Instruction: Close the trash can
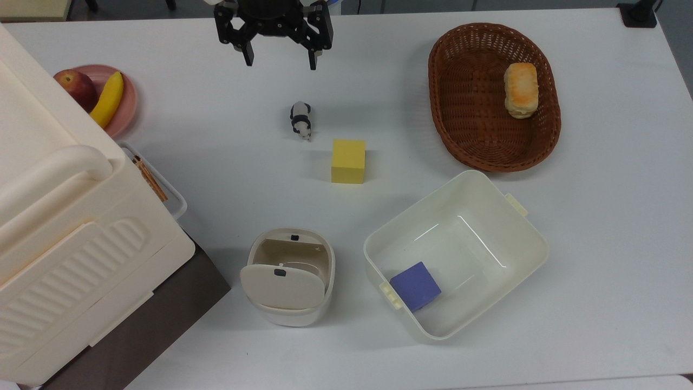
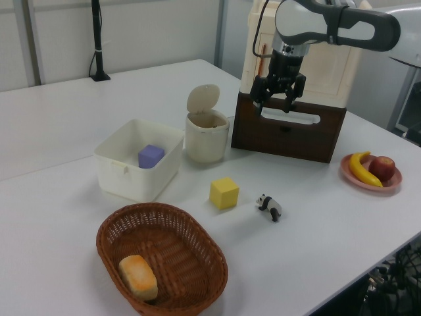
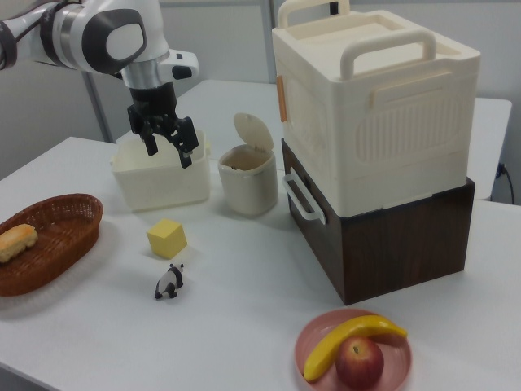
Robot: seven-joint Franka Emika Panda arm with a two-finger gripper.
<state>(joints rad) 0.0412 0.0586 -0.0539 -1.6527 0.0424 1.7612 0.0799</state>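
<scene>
The hand (image 1: pixel 279 57) is hanging empty with fingers spread, well apart from the trash can (image 1: pixel 288 277), whose lid (image 1: pixel 282 286) is standing raised, awaiting a push.

white table (image 1: pixel 595 244) carrying trash can (image 1: pixel 289 279), tub (image 1: pixel 520 238), basket (image 1: pixel 490 141), yellow cube (image 1: pixel 348 161).

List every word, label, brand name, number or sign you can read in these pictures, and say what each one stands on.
No readable text anywhere.
The trash can: its lid carries a small black button, no lettering.
The big cream box: ribbed panels, no print.
The open tub, the basket and the yellow cube: unmarked.
The claw: plain black, no legible marking.
</scene>
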